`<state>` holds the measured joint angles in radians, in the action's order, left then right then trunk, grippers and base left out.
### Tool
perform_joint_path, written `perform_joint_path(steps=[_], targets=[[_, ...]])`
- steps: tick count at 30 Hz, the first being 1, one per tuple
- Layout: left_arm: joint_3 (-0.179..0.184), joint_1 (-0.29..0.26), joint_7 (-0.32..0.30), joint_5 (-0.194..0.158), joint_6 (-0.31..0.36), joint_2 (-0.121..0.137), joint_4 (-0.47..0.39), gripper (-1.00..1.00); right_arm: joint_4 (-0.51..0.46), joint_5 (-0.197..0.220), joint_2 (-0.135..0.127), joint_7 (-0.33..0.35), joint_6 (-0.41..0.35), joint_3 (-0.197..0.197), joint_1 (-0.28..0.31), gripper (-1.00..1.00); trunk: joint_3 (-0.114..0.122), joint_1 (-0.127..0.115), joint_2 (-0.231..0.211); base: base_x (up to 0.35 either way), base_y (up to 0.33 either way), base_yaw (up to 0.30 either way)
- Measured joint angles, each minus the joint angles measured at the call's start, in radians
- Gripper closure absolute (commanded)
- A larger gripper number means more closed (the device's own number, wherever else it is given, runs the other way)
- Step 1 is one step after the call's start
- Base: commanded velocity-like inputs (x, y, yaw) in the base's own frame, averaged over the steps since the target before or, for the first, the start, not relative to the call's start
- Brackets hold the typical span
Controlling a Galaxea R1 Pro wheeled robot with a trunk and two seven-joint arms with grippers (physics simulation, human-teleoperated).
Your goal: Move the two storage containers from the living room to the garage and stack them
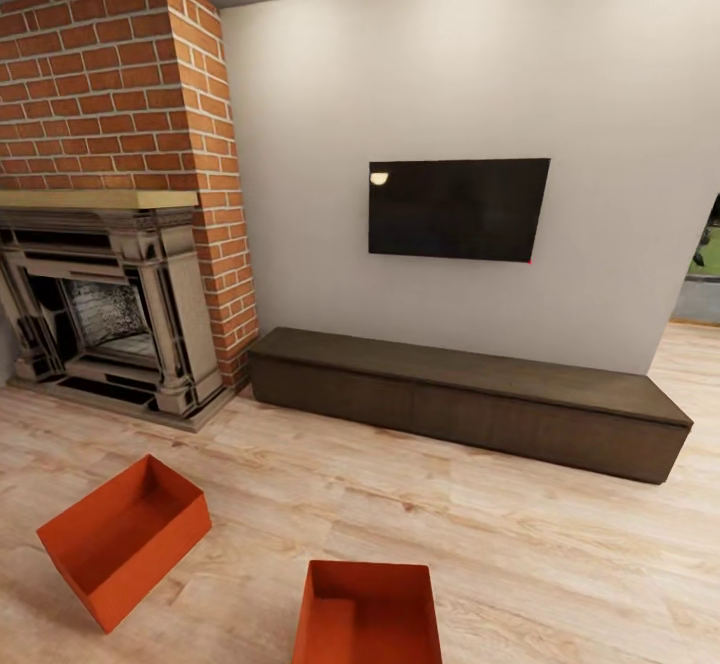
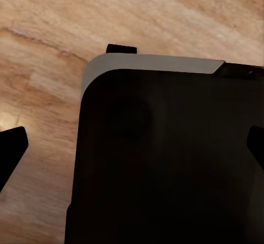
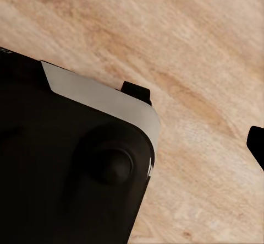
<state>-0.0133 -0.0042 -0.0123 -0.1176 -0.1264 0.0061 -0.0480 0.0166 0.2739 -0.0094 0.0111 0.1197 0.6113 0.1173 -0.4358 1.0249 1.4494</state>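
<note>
- In the left wrist view the left gripper (image 2: 132, 147) points down at the wood-plank floor (image 2: 49, 51) over a black, grey-edged part of the robot (image 2: 165, 156); its dark fingertips (image 2: 12, 147) show at both sides of the picture, wide apart with nothing between them.
- In the right wrist view one dark fingertip (image 3: 257, 144) shows against the plank floor (image 3: 209, 51), beside a black, grey-trimmed robot part (image 3: 71, 167); I cannot tell whether the right pincer is released or clenched.
- The head view looks across a living room: light wood-plank floor (image 1: 520, 544), cream wall (image 1: 450, 64), brick fireplace (image 1: 110, 194) at 10 o'clock, wall TV (image 1: 458, 209) near 1 o'clock, long dark low cabinet (image 1: 470, 399) beneath it.
- Two orange-red storage containers sit open-topped on the planks, apart from each other: one (image 1: 125, 539) at 8 o'clock, turned at an angle, the other (image 1: 368, 614) at 6 o'clock, cut by the picture's edge.
- Bare floor lies between the containers and the cabinet; an opening (image 1: 700, 274) shows at 3 o'clock past the wall's end.
</note>
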Motion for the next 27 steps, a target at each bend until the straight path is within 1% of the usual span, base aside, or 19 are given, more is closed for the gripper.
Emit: perform_joint_path(steps=[5, 13, 21, 27], targets=[[0.0, 0.0, 0.001, 0.0, 0.0, 0.0, 0.0, -1.0, 0.0, 0.0, 0.0, 0.0, 0.0, 0.0, 0.0, -1.0, 0.0, 0.0, 0.0, 0.005, 0.004, -0.01], [0.0, 0.0, 0.001, -0.001, 0.0, 0.0, 0.0, -1.0, 0.0, 0.0, 0.0, 0.0, 0.0, 0.0, 0.0, -1.0, 0.0, 0.0, 0.0, 0.0, 0.0, -0.152], [0.0, 0.0, 0.001, -0.002, 0.0, -0.001, 0.0, -1.0, 0.0, 0.0, 0.0, 0.0, 0.0, 0.0, 0.0, -1.0, 0.0, 0.0, 0.0, 0.0, 0.001, -0.017], [0.0, 0.0, 0.001, -0.002, 0.0, -0.001, 0.0, -1.0, 0.0, 0.0, 0.0, 0.0, 0.0, 0.0, 0.0, -1.0, 0.0, 0.0, 0.0, 0.0, 0.107, -0.001]])
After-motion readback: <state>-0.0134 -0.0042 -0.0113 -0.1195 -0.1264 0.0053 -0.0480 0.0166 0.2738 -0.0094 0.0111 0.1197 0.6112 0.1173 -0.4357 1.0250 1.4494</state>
